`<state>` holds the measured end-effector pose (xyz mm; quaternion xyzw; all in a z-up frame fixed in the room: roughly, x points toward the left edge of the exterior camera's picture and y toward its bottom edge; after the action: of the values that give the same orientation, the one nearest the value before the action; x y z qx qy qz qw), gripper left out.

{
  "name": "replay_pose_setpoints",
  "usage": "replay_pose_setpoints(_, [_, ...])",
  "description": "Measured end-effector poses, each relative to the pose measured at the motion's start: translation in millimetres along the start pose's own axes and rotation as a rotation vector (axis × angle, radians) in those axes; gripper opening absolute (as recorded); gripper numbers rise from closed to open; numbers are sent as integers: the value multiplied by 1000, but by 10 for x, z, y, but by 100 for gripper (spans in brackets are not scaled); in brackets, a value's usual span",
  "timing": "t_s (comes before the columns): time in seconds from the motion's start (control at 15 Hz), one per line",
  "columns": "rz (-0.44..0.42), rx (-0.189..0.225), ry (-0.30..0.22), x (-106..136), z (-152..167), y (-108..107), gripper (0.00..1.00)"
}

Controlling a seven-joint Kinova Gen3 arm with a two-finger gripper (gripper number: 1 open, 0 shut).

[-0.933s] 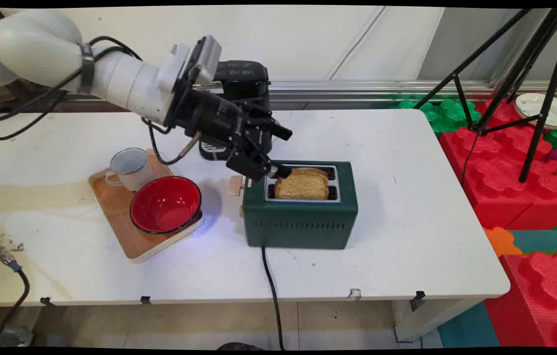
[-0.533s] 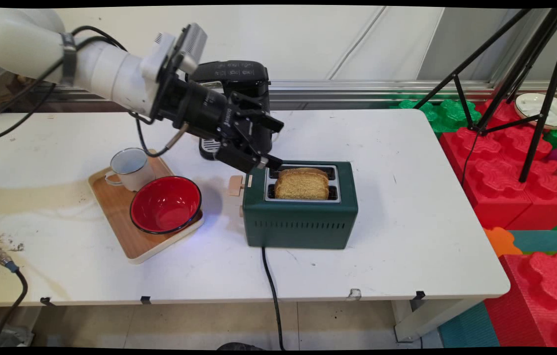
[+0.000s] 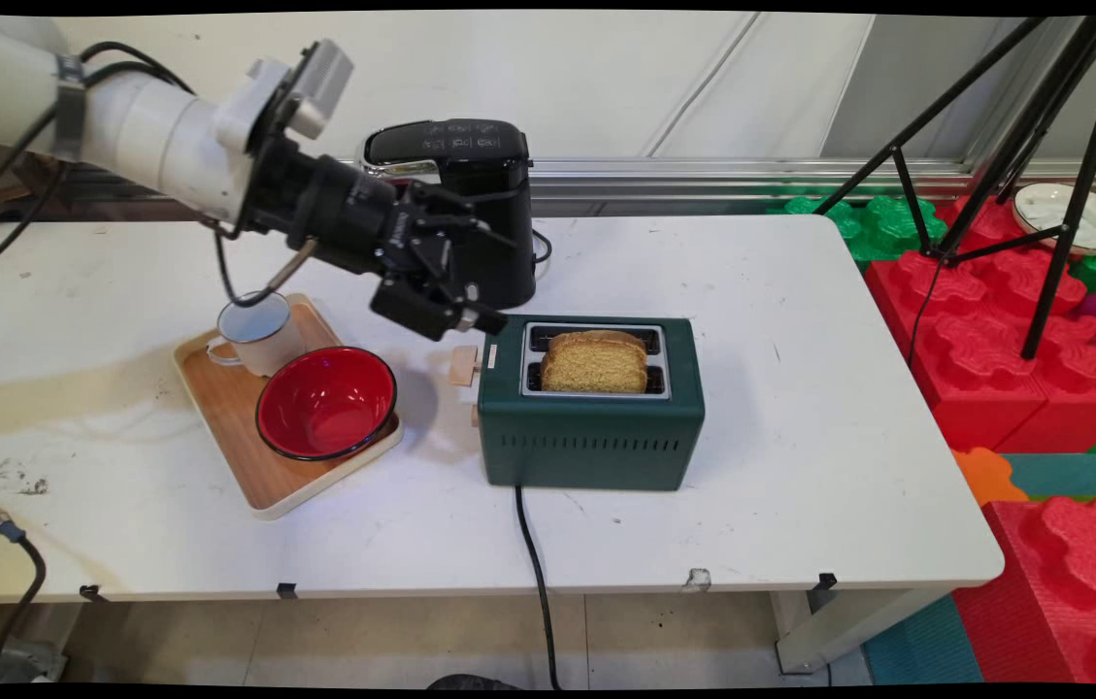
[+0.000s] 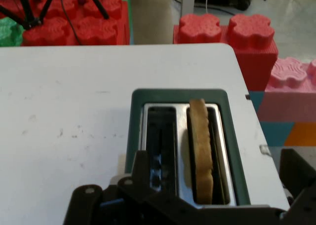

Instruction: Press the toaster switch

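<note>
A dark green toaster [image 3: 591, 437] stands mid-table with one slice of toast [image 3: 596, 361] upright in its near slot; the far slot looks empty. My gripper [image 3: 489, 277] hovers open just left of and above the toaster's left end, holding nothing. A wooden lever knob [image 3: 463, 366] sticks out of that end, below the gripper. In the hand view the toaster [image 4: 180, 95] lies straight ahead. The toast [image 4: 200, 151] stands in the right-hand slot, and my gripper [image 4: 216, 161] has its fingers spread wide on either side.
A black coffee machine [image 3: 470, 184] stands right behind the gripper. Left of the toaster, a wooden tray [image 3: 247, 466] carries a red bowl [image 3: 325, 401] and a white mug [image 3: 256, 330]. The toaster's cord [image 3: 533, 563] runs off the front edge. A tripod [image 3: 1043, 146] and foam blocks [image 3: 994, 340] stand to the right.
The gripper has drawn back left and slightly up, from over the toaster's left slot end to beside it. The toast stays in its slot.
</note>
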<state>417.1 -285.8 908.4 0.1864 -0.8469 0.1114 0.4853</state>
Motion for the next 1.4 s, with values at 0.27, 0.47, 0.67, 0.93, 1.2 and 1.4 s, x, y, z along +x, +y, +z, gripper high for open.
replay_pose_setpoints(0.27, [-3, 4, -35, -139, -198, 4, 100])
replay_pose_setpoints(0.47, [6, 1, -73, -262, -297, 0, 100])
replay_pose_setpoints(0.67, [23, -1, -108, -371, -363, -12, 100])
replay_pose_setpoints(0.93, [34, 2, -128, -446, -408, -34, 100])
replay_pose_setpoints(1.2, [39, 4, -136, -485, -424, -53, 100])
replay_pose_setpoints(1.4, [42, 3, -139, -513, -403, -67, 0])
